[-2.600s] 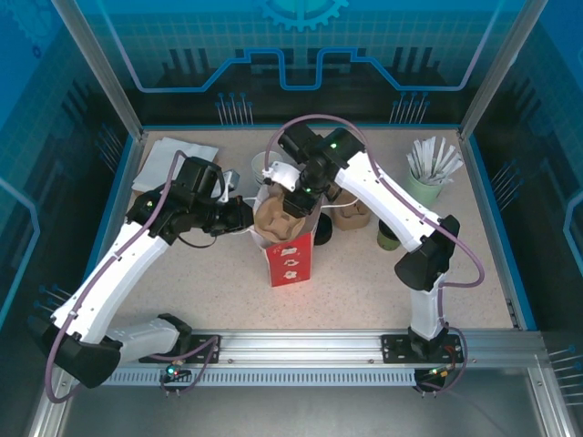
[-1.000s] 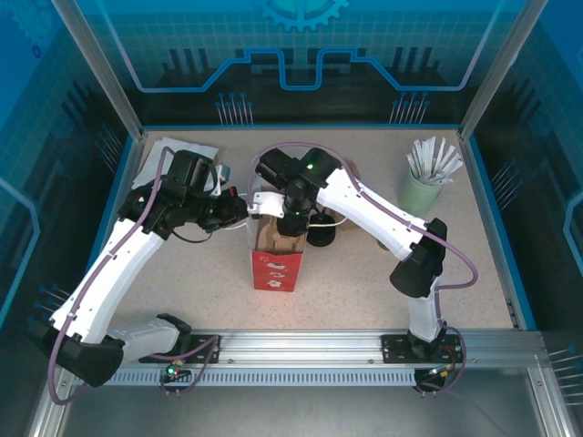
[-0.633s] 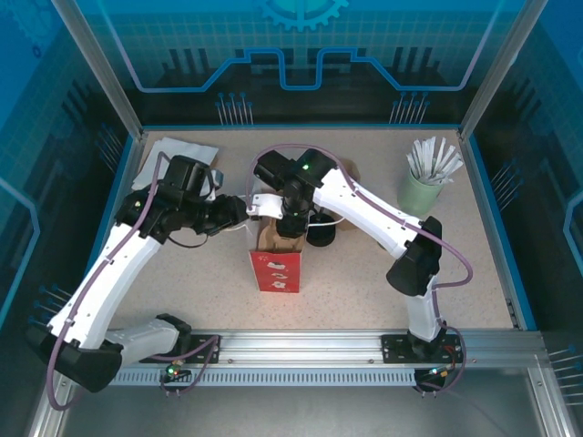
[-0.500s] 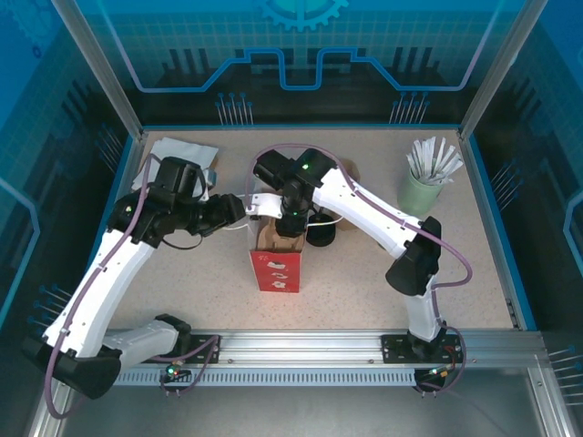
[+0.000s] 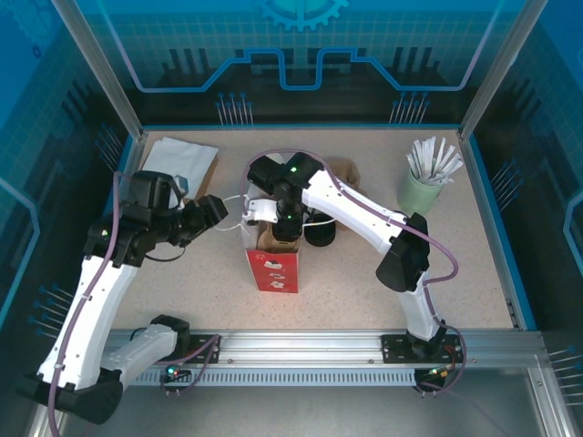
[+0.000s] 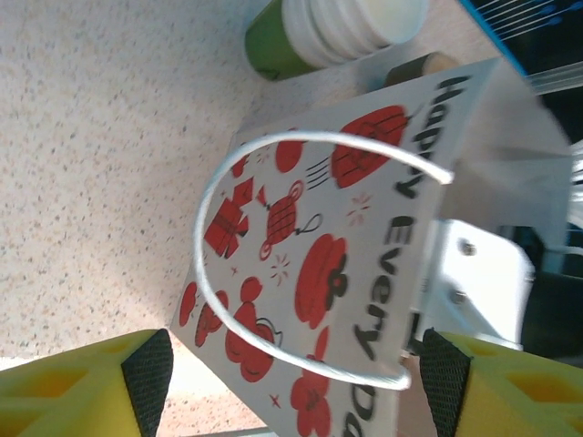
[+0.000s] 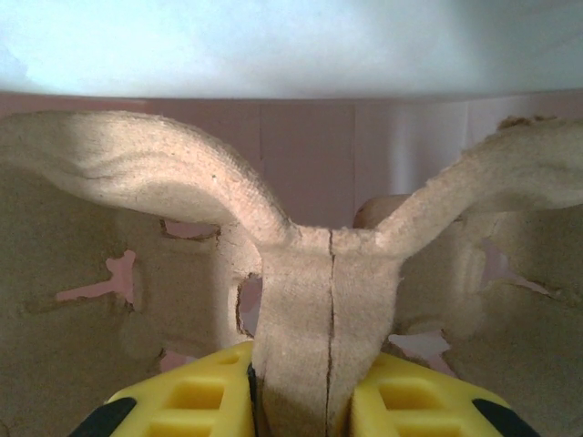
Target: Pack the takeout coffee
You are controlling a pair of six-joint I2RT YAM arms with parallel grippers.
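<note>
The takeout coffee [image 5: 321, 235] shows from above as a round black lid, standing just right of the red-and-white gift bag [image 5: 271, 266]. My right gripper [image 5: 281, 226] reaches down into the bag's open top. In the right wrist view it [image 7: 301, 391] is shut on the middle rib of a brown pulp cup carrier [image 7: 137, 182], with the bag's pale wall behind. My left gripper [image 5: 211, 209] is off to the bag's left, apart from it. In the left wrist view it [image 6: 296, 373] is open, its pads [image 6: 146, 369] wide apart, facing the bag's printed side [image 6: 319, 273] and white cord handle [image 6: 205, 255].
A pale green tumbler [image 5: 424, 187] of white-wrapped sticks stands at the back right. White paper [image 5: 178, 159] lies at the back left. A stack of green cups with white rims [image 6: 273, 41] lies beyond the bag. Speckled table in front of the bag is bare.
My left gripper has opened, let go of the bag's handle and drawn back to the left. The right gripper stays shut on the carrier in the bag, shifted slightly left.
</note>
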